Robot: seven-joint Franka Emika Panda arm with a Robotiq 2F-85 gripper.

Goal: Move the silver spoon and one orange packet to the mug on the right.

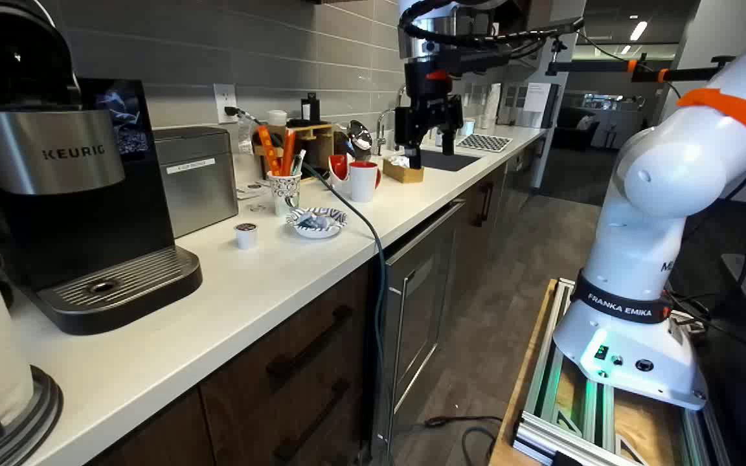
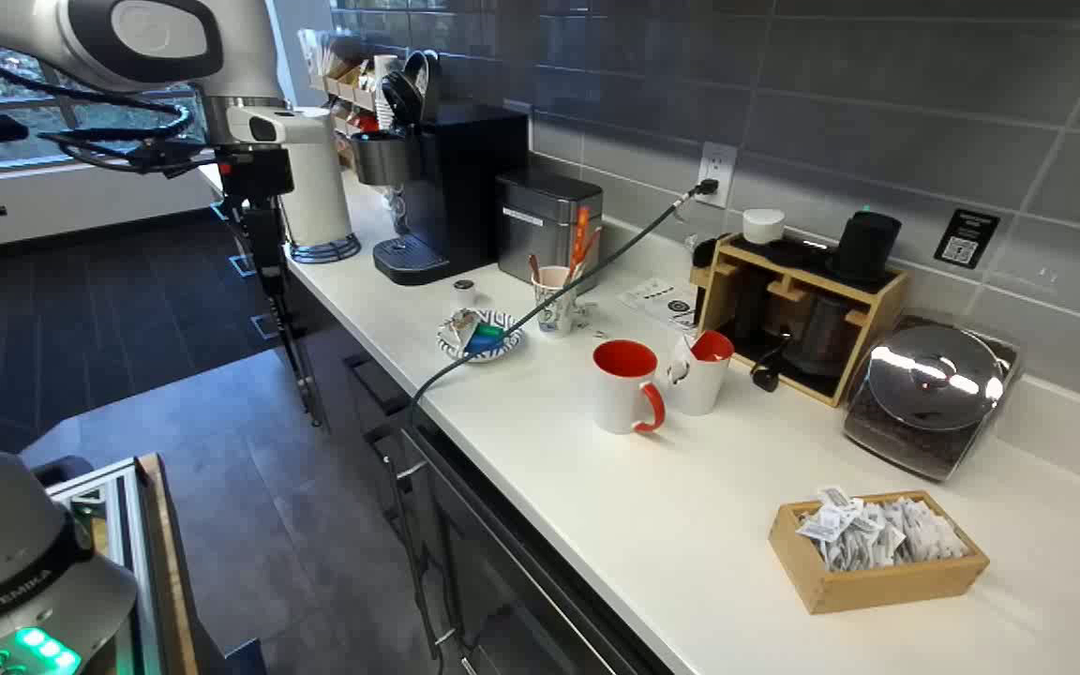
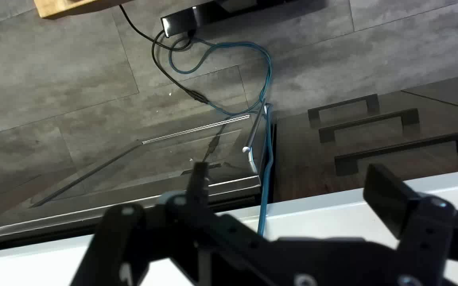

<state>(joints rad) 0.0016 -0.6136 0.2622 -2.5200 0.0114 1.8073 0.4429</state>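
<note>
Two white mugs with red insides stand close together on the counter. The one with a red handle shows in both exterior views (image 1: 363, 183) (image 2: 615, 401); the other mug (image 2: 697, 386) is beside it, partly hidden in an exterior view (image 1: 339, 178). Orange packets (image 1: 268, 149) stand upright in a patterned paper cup (image 1: 284, 195), also seen in an exterior view (image 2: 581, 239). I cannot make out the silver spoon; it is hidden or too small. My gripper (image 1: 430, 153) is open and empty, raised at the counter's front edge. In the wrist view its fingers (image 3: 286, 184) are wide apart.
A cable (image 1: 355, 210) runs across the counter and over its edge. A patterned bowl (image 2: 507, 349) holds wrapped items. A coffee pod (image 1: 246, 236), coffee machine (image 1: 81, 152), metal box (image 1: 201, 188), wooden sachet box (image 2: 896, 586), wooden stand (image 2: 840, 375) and tilted shiny device (image 2: 934, 394) stand around.
</note>
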